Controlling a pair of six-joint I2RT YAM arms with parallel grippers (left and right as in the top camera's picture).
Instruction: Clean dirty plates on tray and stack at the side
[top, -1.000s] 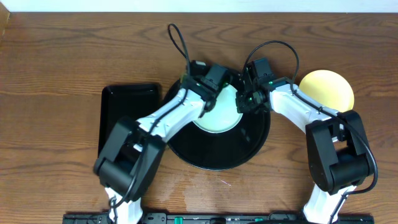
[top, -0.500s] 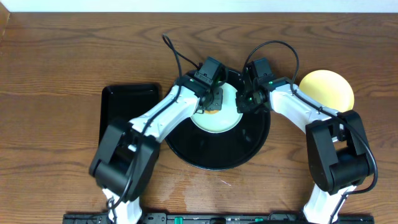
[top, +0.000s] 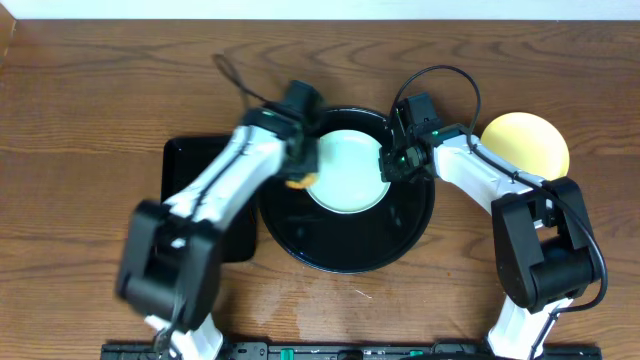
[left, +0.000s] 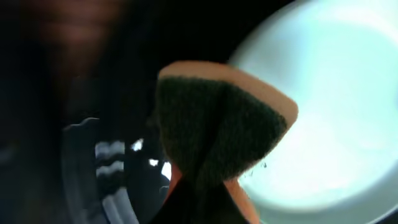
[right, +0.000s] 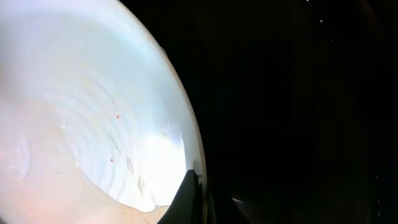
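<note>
Overhead: mint plate (top: 345, 172) sits in the round black tray (top: 350, 250).
Your right gripper (top: 386, 168) is clamped on its right rim. Your left gripper (top: 299, 172), at its left edge, pinches an orange-and-green sponge (left: 217, 118). A yellow plate (top: 525, 145) lies on the table (top: 100, 80) to the right.

tray (top: 350, 245): round, glossy black, raised rim, flat on brown wood tabletop (top: 100, 90) | mint plate (top: 345, 175): pale, round, shallow, lies inside tray toward its far rim, few tiny orange specks | yellow plate (top: 535, 140): pale, flat on bare wood right of tray, apart from it
</note>
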